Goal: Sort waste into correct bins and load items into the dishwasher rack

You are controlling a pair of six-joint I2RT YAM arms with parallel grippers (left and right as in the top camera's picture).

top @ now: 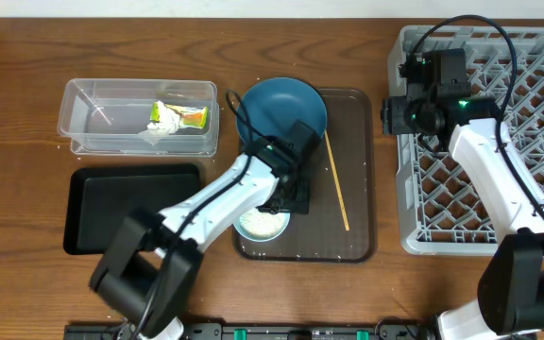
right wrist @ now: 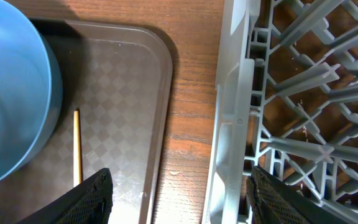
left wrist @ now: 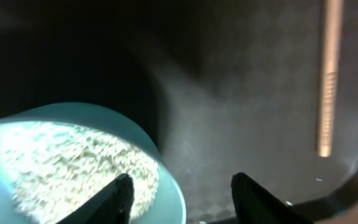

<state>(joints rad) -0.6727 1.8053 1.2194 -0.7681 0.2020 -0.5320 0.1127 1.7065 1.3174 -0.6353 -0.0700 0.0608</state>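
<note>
Mint-green bowl [left wrist: 161, 158], one, holding the rice-like grains [left wrist: 73, 162]: on the brown serving tray [top: 357, 142], near edge, directly beneath the left gripper [left wrist: 185, 196]. Gripper released, one finger over the grains, the other outside the rim.

Wooden stick [top: 336, 181], one: flat on the same tray, right of the left gripper, long axis far-to-near, far end beside the dark-blue bowl [top: 281, 109], one.

Right gripper [right wrist: 188, 199]: released, empty, over the dishwasher rack [right wrist: 291, 93] left edge.

Wrapper [top: 185, 115] with tissue: inside clear tub [top: 88, 118].
</note>
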